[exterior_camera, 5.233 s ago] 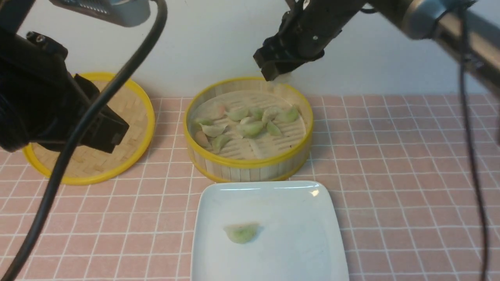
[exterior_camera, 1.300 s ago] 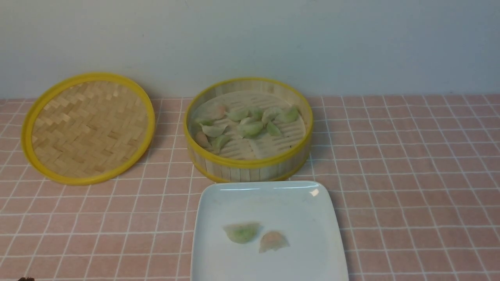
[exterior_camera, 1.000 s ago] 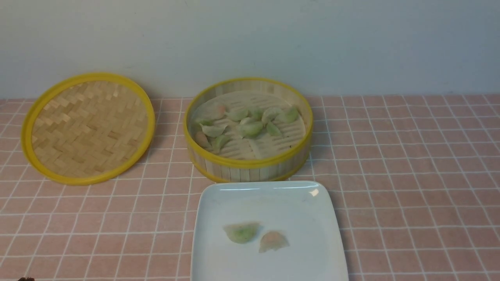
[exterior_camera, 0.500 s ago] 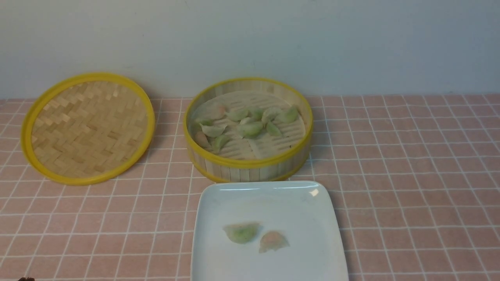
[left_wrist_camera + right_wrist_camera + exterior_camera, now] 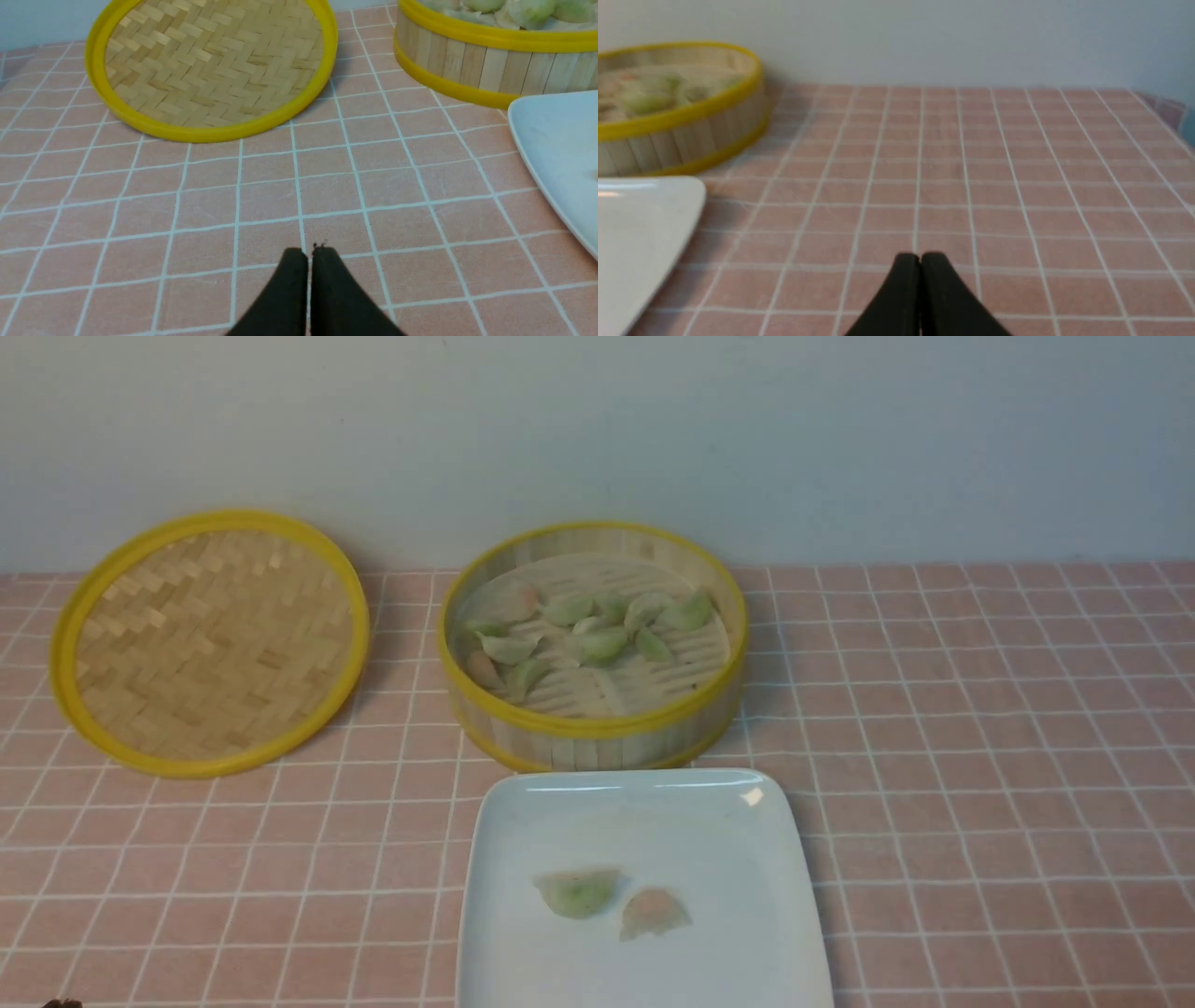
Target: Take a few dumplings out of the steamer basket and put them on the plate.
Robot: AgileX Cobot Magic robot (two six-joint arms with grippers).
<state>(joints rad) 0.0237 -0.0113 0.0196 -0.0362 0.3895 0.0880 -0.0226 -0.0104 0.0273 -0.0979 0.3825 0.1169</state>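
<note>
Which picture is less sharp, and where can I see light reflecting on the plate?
Right wrist view: soft overall, the steamer basket blurred; left wrist view: crisper, weave of the lid distinct; front view: a small bright glare near the far right corner of the plate.

Lid (image 5: pixel 219 649) at far left, steamer basket (image 5: pixel 597 723) right of it, dumplings (image 5: pixel 602 646) inside, plate (image 5: pixel 738 859) on the near side of the basket, two more dumplings (image 5: pixel 579 894) on it, side by side

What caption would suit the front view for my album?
Two dumplings, one green and one pinkish, on a white plate, before a bamboo steamer holding more.
</note>
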